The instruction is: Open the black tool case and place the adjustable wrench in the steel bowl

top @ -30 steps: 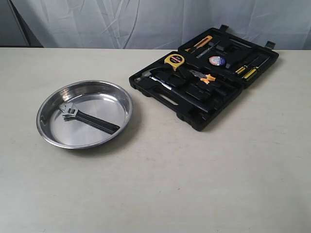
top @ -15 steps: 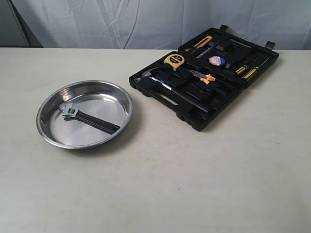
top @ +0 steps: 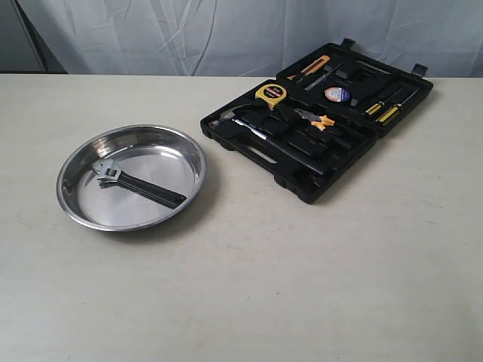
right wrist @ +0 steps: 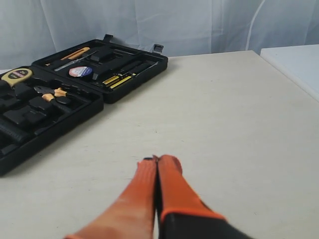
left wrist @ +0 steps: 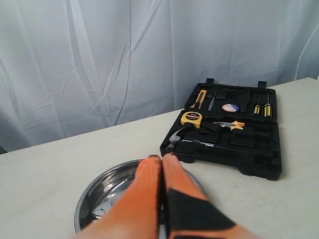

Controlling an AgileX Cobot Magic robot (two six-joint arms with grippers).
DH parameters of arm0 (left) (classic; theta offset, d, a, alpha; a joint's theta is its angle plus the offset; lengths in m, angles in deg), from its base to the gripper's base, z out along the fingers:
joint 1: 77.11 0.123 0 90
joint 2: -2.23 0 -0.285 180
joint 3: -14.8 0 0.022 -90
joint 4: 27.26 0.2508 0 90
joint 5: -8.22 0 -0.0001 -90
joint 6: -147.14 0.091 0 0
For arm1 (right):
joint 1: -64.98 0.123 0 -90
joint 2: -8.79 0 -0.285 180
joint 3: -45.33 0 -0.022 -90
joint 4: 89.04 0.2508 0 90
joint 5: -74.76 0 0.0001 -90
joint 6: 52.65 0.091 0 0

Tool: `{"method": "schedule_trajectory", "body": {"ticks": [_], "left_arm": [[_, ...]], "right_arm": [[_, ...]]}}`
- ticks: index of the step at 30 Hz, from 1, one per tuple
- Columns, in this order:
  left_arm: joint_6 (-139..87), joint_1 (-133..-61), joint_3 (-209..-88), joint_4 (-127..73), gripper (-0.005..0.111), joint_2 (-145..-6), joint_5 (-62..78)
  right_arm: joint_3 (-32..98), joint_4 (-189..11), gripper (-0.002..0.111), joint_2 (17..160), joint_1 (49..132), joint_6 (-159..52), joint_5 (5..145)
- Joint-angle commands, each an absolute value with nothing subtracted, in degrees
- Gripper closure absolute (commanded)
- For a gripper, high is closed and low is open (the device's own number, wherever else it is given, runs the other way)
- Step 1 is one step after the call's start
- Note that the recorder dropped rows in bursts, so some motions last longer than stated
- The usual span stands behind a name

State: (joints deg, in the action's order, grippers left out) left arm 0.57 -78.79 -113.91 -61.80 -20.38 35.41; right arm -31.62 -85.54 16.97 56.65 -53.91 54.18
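Left pincer (left wrist: 162, 159) and right pincer (right wrist: 157, 160) closed, empty | case (top: 324, 185) open | wrench (top: 143, 187) lies in bowl (top: 202, 167) | risk: low left-arm sweep could knock bowl rim.

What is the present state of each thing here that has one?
black tool case: open, lid laid flat.
adjustable wrench: out of the case, lying in the steel bowl.
steel bowl: upright, holds only the wrench.
left hand: shut, empty.
right hand: shut, empty.
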Motion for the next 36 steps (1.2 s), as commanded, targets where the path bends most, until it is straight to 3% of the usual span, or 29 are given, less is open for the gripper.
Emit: {"method": "schedule_trajectory", "body": {"ticks": [1, 8, 18, 36], "left_arm": [[0.55, -78.97, -113.40, -60.37, 0.107, -20.11, 33.92], [-24.06, -76.98, -103.18, -42.84, 0.107, -13.86, 26.41], [-31.11, -74.40, -95.55, -38.44, 0.107, -5.55, 26.57], [-37.10, -73.70, -87.99, -37.49, 0.107, -5.55, 26.10]], "right_arm": [[-31.89, -85.68, 0.108, 16.57, 56.34, -53.97, 54.68], [-31.89, -85.68, 0.108, 16.57, 56.34, -53.97, 54.68], [-31.89, -85.68, 0.108, 16.57, 56.34, -53.97, 54.68], [-31.89, -85.68, 0.108, 16.57, 56.34, -53.97, 54.68]]}}
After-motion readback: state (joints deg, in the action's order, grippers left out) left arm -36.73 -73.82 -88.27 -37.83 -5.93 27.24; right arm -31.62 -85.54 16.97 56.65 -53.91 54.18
